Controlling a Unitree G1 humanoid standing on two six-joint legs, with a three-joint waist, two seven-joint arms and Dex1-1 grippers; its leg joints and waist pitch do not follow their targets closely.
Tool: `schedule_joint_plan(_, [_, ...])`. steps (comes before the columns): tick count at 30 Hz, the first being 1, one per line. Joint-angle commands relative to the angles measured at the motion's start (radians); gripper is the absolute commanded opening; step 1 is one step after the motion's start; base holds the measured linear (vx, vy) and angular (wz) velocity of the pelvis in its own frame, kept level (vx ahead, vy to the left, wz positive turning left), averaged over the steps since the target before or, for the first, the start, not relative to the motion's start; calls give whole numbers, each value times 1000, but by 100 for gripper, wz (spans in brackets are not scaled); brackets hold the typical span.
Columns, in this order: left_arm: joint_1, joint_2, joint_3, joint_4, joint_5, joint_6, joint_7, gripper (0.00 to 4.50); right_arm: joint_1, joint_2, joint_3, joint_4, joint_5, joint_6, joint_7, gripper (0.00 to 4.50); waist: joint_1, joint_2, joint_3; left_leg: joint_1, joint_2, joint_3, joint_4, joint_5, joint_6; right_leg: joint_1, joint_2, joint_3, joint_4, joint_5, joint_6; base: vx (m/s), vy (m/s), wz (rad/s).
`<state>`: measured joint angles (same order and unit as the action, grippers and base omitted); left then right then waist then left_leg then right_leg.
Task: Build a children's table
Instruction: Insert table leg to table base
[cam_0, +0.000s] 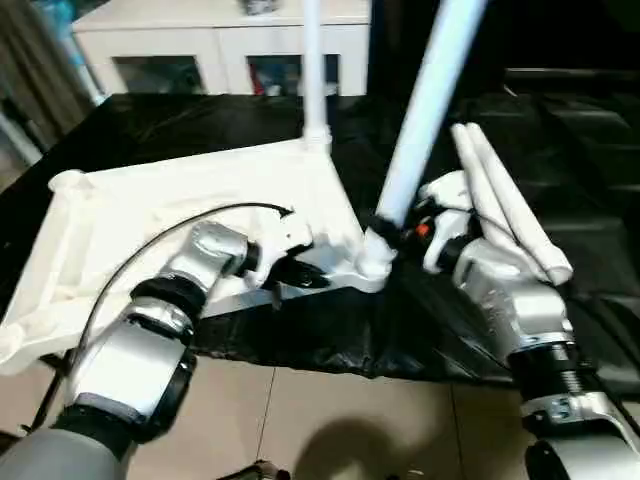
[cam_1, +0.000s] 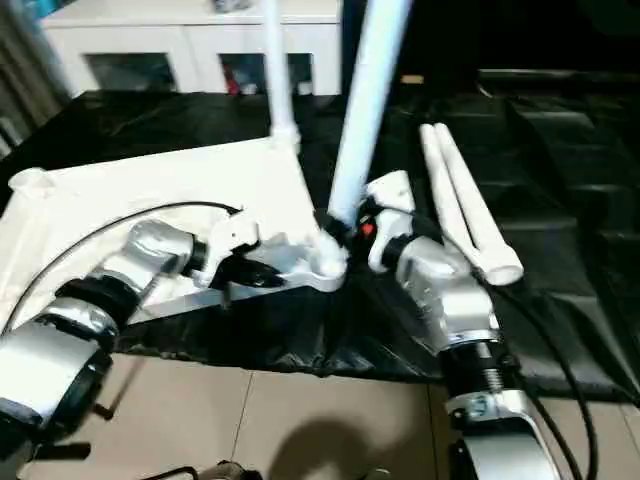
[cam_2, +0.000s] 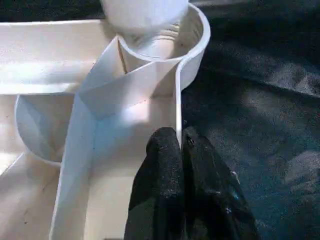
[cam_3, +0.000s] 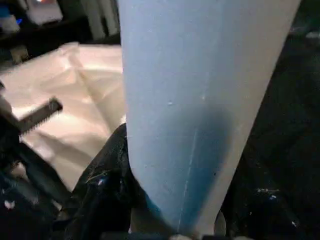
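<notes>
The children's table top (cam_0: 200, 190) lies upside down on the black work table, ribbed side up. One white leg (cam_0: 313, 70) stands upright in its far corner socket. A second leg (cam_0: 425, 100) is held just over the near right corner socket (cam_0: 372, 262), with my right gripper (cam_0: 395, 232) shut around its lower end; in the right wrist view the leg (cam_3: 200, 100) sits between black fingers (cam_3: 100, 195). My left gripper (cam_0: 300, 272) is shut on the top's thin side wall (cam_2: 177, 100) just short of that socket (cam_2: 190, 45).
Two loose white legs (cam_0: 510, 215) lie side by side on the black sheet right of my right arm. A white glass-door cabinet (cam_0: 200, 50) stands behind the work table. The table's front edge and tiled floor (cam_0: 350, 420) are below my arms.
</notes>
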<state>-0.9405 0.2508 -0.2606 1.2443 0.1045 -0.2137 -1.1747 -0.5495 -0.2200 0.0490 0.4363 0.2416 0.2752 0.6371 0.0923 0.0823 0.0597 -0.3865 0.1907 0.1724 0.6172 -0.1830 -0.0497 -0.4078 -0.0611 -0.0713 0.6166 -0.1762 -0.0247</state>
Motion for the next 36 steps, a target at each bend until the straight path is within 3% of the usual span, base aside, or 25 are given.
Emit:
schedule_joint_plan(1, [17,6,-5,-9,22,-6,17,0,-25,-1,16,26,-21,-17,3,189,3,-30,-87,13,34,-9,-61,-91,91,65,-85,45,-66,-125,-237,0,0,0])
schedule_joint_plan(4, [27,17,-5,-24,28,-8,18,0,-36,1,23,79,-39,-40,0,189,2,-26,-84,15,35,-11,-64,-113,73,63,-89,45,-71,-177,-224,0,0,0])
schedule_joint_plan(5, [30,20,-3,-28,25,-8,17,0,-38,4,22,92,-40,-46,2,189,1,-31,-83,16,34,-10,-65,-121,68,63,-88,46,-73,-187,-221,0,0,0])
schedule_joint_plan(9, [41,29,8,-44,17,-5,15,0,-40,13,31,121,-44,-52,23,189,1,-33,-83,13,35,-11,-67,-120,65,64,-88,47,-70,-185,-220,0,0,0])
schedule_joint_plan(18, [80,43,48,-74,-23,-1,-9,0,-13,4,34,39,-14,-18,67,189,1,-44,-83,16,39,-9,-70,-135,62,62,-89,48,-70,-169,-226,0,0,0])
schedule_joint_plan(19, [81,43,49,-75,-24,-3,-10,44,-13,4,34,39,-14,-19,67,189,1,-44,-84,16,39,-9,-70,-130,62,61,-89,49,-69,-163,-226,0,0,0])
schedule_joint_plan(23, [98,68,42,-67,-3,-30,13,58,-10,-3,36,50,-25,-29,73,189,-2,-42,-82,18,40,-10,-72,-140,56,58,-88,49,-69,-165,-225,0,0,0])
schedule_joint_plan(26, [105,85,34,-57,16,-47,27,100,-11,-4,32,62,-29,-32,74,189,-2,-43,-80,20,41,-10,-74,-154,46,56,-89,50,-72,-190,-220,0,0,0])
schedule_joint_plan(32, [104,95,40,-48,23,-47,45,100,-13,0,32,49,-24,-16,83,189,-4,-47,-78,20,40,-10,-75,-166,36,56,-90,51,-77,-234,-205,0,0,0])
schedule_joint_plan(36, [99,86,54,-42,13,-41,50,66,-12,0,39,33,-18,-3,97,189,-4,-46,-78,18,40,-10,-76,-160,39,57,-89,51,-76,-227,-205,0,0,0])
